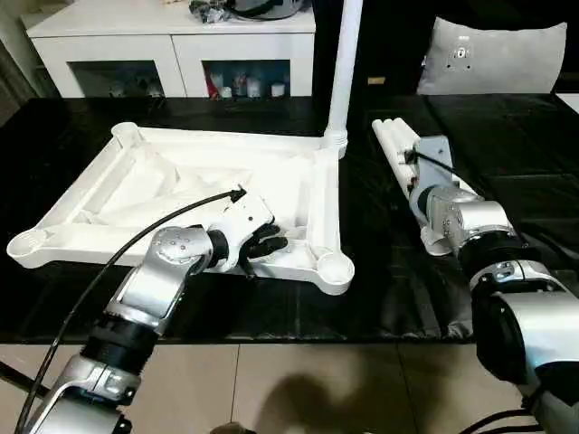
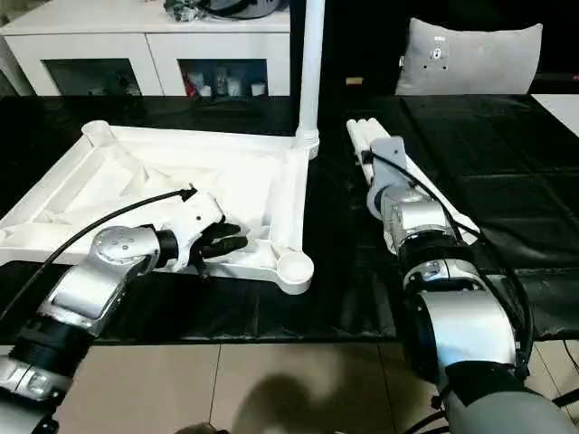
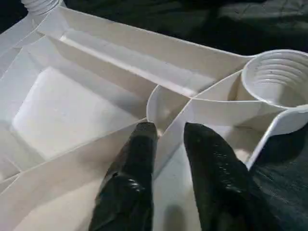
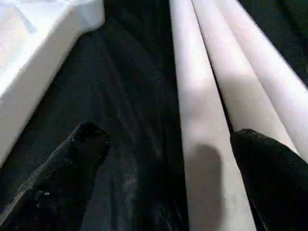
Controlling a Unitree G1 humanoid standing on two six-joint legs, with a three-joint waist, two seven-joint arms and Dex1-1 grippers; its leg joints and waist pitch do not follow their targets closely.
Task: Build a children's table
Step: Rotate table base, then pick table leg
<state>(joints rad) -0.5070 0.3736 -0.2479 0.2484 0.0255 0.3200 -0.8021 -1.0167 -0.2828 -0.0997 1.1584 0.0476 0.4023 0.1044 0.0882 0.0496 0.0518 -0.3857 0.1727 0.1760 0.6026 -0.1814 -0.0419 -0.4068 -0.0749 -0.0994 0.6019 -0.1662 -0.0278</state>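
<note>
The white table top [image 1: 181,181] lies upside down on the black surface, ribs facing up. One white leg [image 1: 346,63] stands upright in its far right corner socket. Three loose legs [image 1: 398,145] lie side by side to the right of the top. My left gripper [image 3: 168,132] is at the top's near right part, beside the empty corner socket [image 3: 276,77]. Its two black fingers [image 3: 139,159] are slightly apart on either side of a thin rib. My right gripper [image 4: 168,139] is open, fingers wide apart, low over the leg nearest the top [image 4: 199,120].
A white cabinet with glass doors [image 1: 172,45] stands behind the work surface, and a grey cushion [image 1: 498,54] sits at the back right. The black surface [image 1: 389,289] ends at a near edge, with tiled floor [image 1: 317,380] below. A black cable [image 1: 145,240] loops over my left arm.
</note>
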